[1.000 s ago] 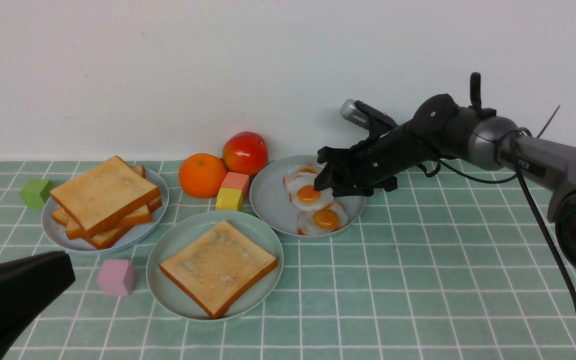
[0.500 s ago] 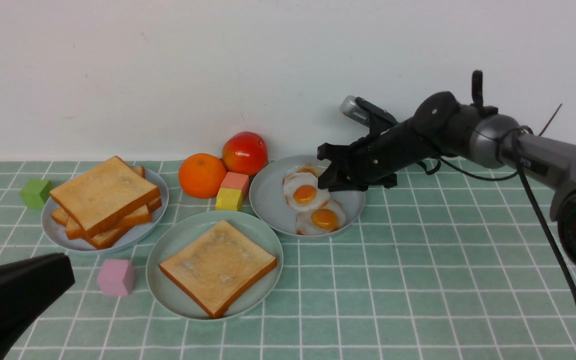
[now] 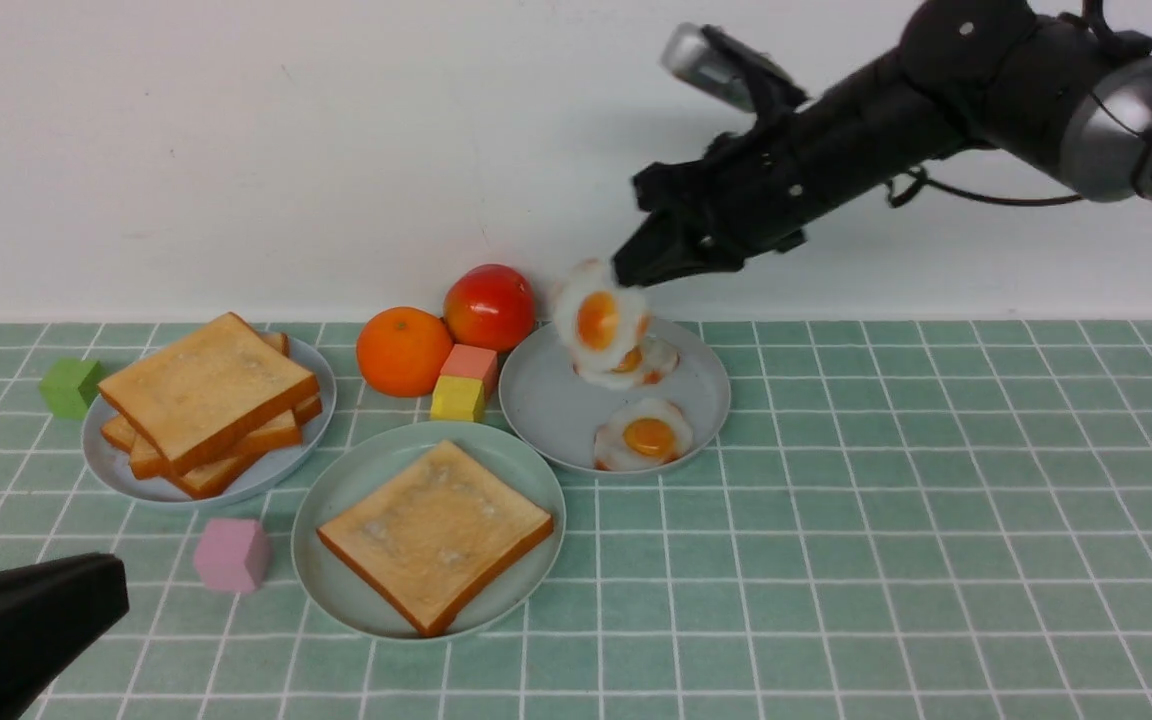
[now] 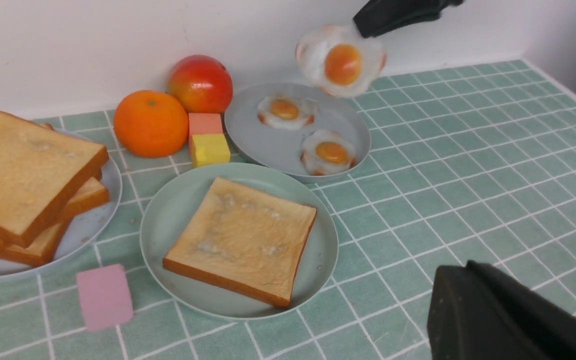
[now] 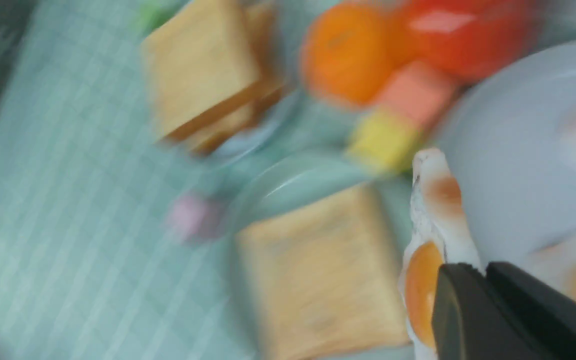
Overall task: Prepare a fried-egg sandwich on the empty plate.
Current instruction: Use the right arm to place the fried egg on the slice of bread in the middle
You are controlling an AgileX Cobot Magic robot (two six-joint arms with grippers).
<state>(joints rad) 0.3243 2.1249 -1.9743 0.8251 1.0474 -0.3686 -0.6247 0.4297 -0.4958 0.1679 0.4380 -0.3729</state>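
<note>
The surface (image 3: 836,560) in front of me is covered in pale green square tiles with white grout lines and runs back to a plain white wall. Nearest me sits the mint-green plate (image 3: 356,480), the largest of three. Behind it to my left is a smaller grey-blue plate (image 3: 276,465), and behind it to my right a second grey-blue plate (image 3: 546,400). Between those two, near the wall, an orange (image 3: 404,350) sits beside a red fruit (image 3: 489,305). A salmon block (image 3: 471,362) and a yellow block (image 3: 458,398) touch each other just in front of them. A green cube (image 3: 71,386) lies at the far left, and a pink cube (image 3: 231,553) lies just left of the mint-green plate.
</note>
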